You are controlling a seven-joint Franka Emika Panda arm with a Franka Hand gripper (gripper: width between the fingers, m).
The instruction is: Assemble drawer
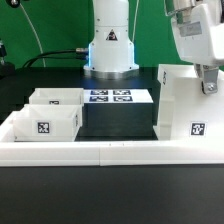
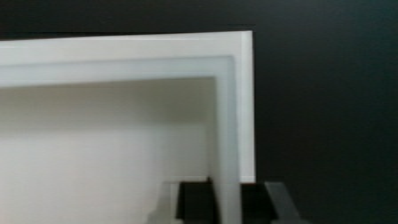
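1. Gripper (image 1: 208, 86): is clamping the drawer case (image 1: 185, 112) by its upper wall edge, fingers (image 2: 196, 203) nearly together, pressing either face.
2. Drawer case: is sitting at the exterior view's right.
3. Trays (image 1: 45, 122) (image 1: 57, 97): are sitting at the exterior view's left.

My fingers (image 2: 192, 205) are dark and matt, whether rubber or plastic I cannot tell. The drawer case (image 1: 185, 100) is smooth white plastic with a soft satin sheen. In the wrist view its thin wall looks milky and slightly translucent along the edge. The nearer tray (image 1: 28, 124) and the farther tray (image 1: 57, 97) are the same smooth white plastic. The case tag (image 1: 197, 128) and the tray tag (image 1: 43, 127) look like flat, matt printed stickers. The marker board (image 1: 118, 97) is thin, white and matt. The tabletop (image 1: 110, 195) is black and dull, without reflections. The border wall (image 1: 110, 153) is plain matt white. My arm's base (image 1: 110, 45) has a glossy white shell.
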